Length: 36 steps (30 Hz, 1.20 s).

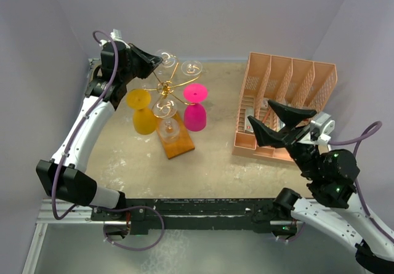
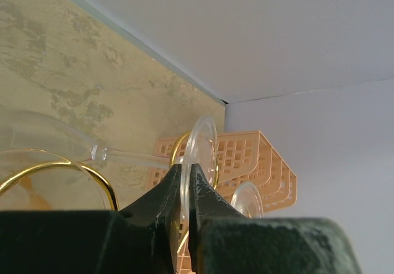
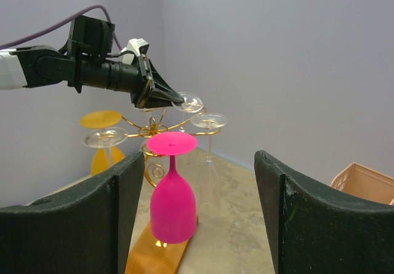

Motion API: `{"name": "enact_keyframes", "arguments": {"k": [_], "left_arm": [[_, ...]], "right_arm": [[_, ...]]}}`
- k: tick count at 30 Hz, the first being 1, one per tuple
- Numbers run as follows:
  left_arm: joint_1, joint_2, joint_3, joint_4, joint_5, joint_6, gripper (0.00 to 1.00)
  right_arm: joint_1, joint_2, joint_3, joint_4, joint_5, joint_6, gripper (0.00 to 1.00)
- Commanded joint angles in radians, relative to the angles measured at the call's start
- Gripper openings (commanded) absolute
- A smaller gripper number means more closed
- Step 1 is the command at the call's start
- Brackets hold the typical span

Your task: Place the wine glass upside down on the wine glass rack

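- The left pincer (image 2: 186, 177) is clenched on the rim of the round foot of a clear wine glass (image 2: 202, 151). Its two dark fingers (image 2: 165, 195) squeeze the thin disc from both sides.
- The glass is foot uppermost at the height of the rack's arms, at the far side of the wine glass rack (image 1: 166, 89).
- A gold curl sits just beside the foot. I cannot tell whether the stem rests inside it.
- The rack stands on a wooden base (image 1: 176, 141) on the counter (image 1: 215, 163), near the back left corner, with walls close behind and to the left.
- A yellow glass (image 1: 143, 117), a pink glass (image 1: 196, 111) and other clear glasses (image 1: 191, 68) hang upside down around the post.
- Bare counter lies in front of the base and between the rack and the salmon organizer (image 1: 289, 83).
- The right pincer (image 1: 258, 110) is released, its fingers spread wide, hovering at the organizer's near edge, well apart from the rack.
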Motion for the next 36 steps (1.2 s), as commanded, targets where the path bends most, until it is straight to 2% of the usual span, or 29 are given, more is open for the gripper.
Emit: {"name": "enact_keyframes", "arguments": {"k": [1,21,24,26,31,36], "left_arm": [[0.012,-0.042,0.043,0.011,-0.012,0.047,0.05],[0.034,-0.081,0.102,-0.085,-0.017,0.113,0.29],[0.039,-0.104,0.116,-0.102,-0.014,0.134,0.36],[0.040,-0.120,0.143,-0.142,-0.011,0.184,0.41],[0.040,-0.216,0.137,-0.267,-0.062,0.329,0.43],[0.040,-0.393,0.018,-0.370,-0.145,0.498,0.44]], "right_arm": [[0.001,0.016,0.018,0.040,-0.008,0.012,0.74],[0.001,-0.008,0.043,0.004,0.025,-0.011,0.74],[0.001,-0.016,0.039,-0.007,0.038,0.002,0.74],[0.001,-0.018,0.038,-0.018,0.062,0.017,0.74],[0.001,0.008,0.061,-0.110,0.187,0.074,0.74],[0.002,0.052,0.123,-0.283,0.312,0.156,0.74]]}}
